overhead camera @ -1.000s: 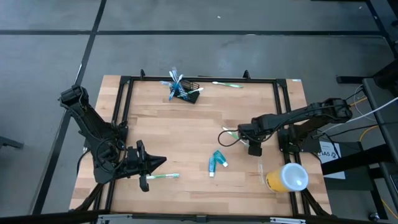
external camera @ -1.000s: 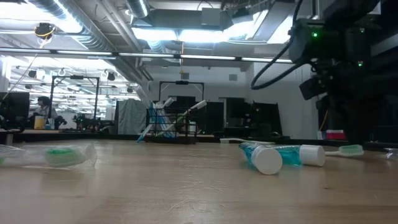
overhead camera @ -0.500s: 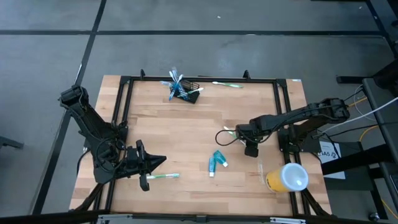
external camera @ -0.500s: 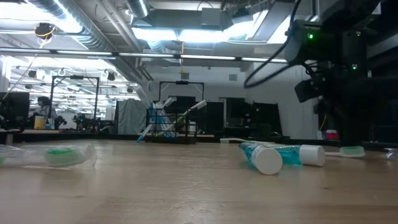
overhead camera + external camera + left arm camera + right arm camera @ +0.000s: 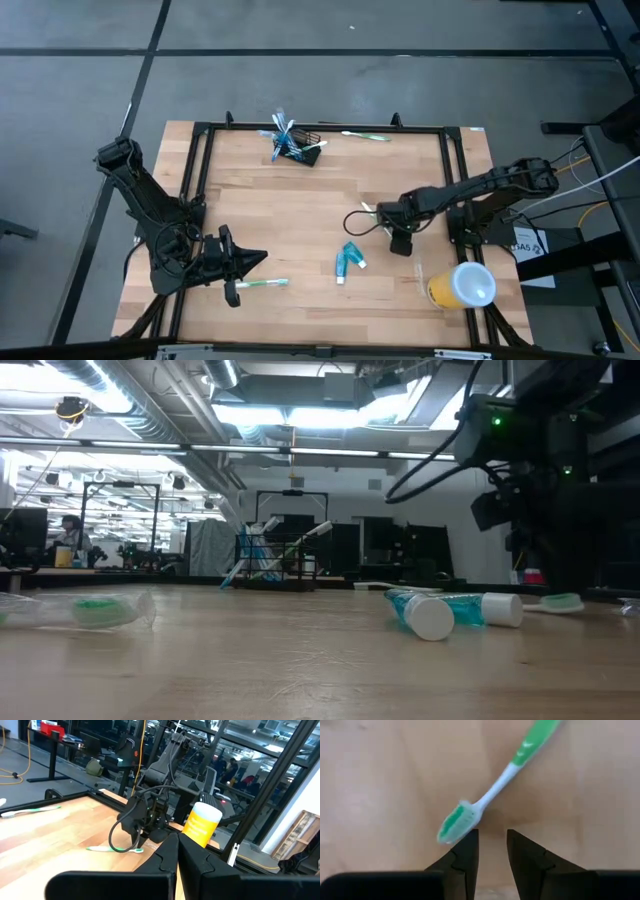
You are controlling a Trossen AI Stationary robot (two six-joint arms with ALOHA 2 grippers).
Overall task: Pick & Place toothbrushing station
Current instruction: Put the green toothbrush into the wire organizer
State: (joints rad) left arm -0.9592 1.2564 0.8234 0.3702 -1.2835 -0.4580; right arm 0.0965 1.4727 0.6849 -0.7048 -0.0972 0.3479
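The toothbrushing station (image 5: 297,143), a low black wire-mesh holder with brushes sticking out of it, stands at the table's far edge; it also shows in the low view (image 5: 277,560). My right gripper (image 5: 400,243) points down at mid-right, open with a narrow empty gap (image 5: 493,851). It is just beside the green bristle head of a white-and-green toothbrush (image 5: 487,800) that lies flat on the wood. My left gripper (image 5: 258,259) is held level above the near left part of the table, shut (image 5: 177,851).
Two teal toothpaste tubes (image 5: 348,261) lie near the middle. A yellow cup with a white lid (image 5: 462,285) stands at near right. One toothbrush (image 5: 262,284) lies by my left gripper, another (image 5: 365,135) beside the station. A black frame (image 5: 452,170) rims the table.
My right gripper has tipped slightly over the green toothbrush's head, its gap unchanged. My left arm has kept still.
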